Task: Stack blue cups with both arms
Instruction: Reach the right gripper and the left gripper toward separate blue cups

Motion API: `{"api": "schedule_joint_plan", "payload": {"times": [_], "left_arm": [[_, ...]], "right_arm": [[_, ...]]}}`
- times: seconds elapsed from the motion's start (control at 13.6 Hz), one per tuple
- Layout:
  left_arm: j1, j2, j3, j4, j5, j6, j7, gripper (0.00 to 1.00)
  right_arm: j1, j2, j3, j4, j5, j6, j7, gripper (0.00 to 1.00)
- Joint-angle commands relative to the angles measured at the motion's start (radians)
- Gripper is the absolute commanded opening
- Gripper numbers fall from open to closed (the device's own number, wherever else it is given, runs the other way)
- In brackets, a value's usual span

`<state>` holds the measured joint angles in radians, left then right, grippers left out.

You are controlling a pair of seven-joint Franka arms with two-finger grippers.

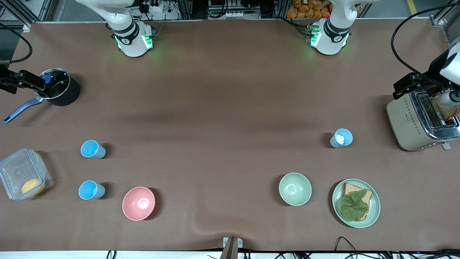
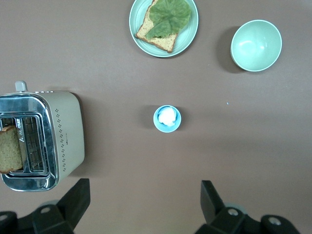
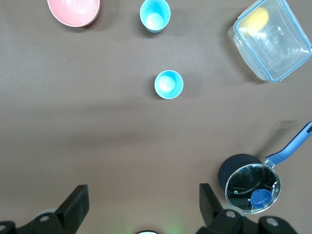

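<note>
Front view: three blue cups stand upright on the brown table (image 1: 222, 108), none stacked. Two bright sky-blue cups sit toward the right arm's end, one cup (image 1: 92, 149) farther from the front camera, the other cup (image 1: 90, 190) nearer and just beside the pink bowl (image 1: 138, 203). A paler grey-blue cup (image 1: 341, 138) with something white inside stands toward the left arm's end, near the toaster (image 1: 422, 120), which holds a bread slice. Pale green bowl (image 1: 295, 189) and a green plate (image 1: 373, 208) with bread and a leaf lie nearer the camera than that cup. A clear lidded container (image 1: 23, 178) and a black saucepan (image 1: 59, 88) with a blue handle sit at the right arm's end. Both arms are drawn up partly out of the frame, their bases showing; grippers seen at the side edges. Left wrist view: left gripper (image 2: 145, 204) hangs over bare table, fingers (image 2: 75, 197) wide apart, holding nothing; the grey-blue cup (image 2: 167, 118) is well apart from it, between toaster (image 2: 41, 141) and green bowl (image 2: 256, 45), the plate (image 2: 139, 36) also in sight. Right wrist view: right gripper (image 3: 141, 204) hangs over bare table, fingers (image 3: 73, 204) spread wide, empty; both sky-blue cups show, one cup (image 3: 168, 84) closer to the gripper, the other cup (image 3: 155, 15) beside the pink bowl (image 3: 74, 11); container (image 3: 272, 41) and saucepan (image 3: 251, 183) visible too.
</note>
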<state>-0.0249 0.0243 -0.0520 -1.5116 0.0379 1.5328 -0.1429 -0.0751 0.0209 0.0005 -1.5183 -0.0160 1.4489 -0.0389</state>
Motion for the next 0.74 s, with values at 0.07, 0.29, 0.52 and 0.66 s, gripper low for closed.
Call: {"api": "schedule_joint_plan", "payload": {"times": [0.07,0.29,0.52,0.66], "left_arm": [[0.002,0.022,0.001,0.028,-0.006,-0.025,0.025,1.00],[0.002,0.048,0.001,0.019,0.003,-0.023,0.026,1.00],[-0.004,0.071,-0.002,0.014,0.002,-0.014,0.026,1.00],[0.002,0.075,-0.003,-0.027,0.000,0.048,0.026,1.00]], "right_arm": [[-0.023,-0.019,0.012,-0.023,0.022,0.008,-0.016,1.00],[-0.023,-0.018,0.012,-0.023,0.022,0.005,-0.016,1.00],[-0.025,-0.012,0.012,-0.023,0.022,0.005,-0.016,1.00],[-0.025,-0.001,0.012,-0.025,0.022,0.005,-0.016,1.00]]}}
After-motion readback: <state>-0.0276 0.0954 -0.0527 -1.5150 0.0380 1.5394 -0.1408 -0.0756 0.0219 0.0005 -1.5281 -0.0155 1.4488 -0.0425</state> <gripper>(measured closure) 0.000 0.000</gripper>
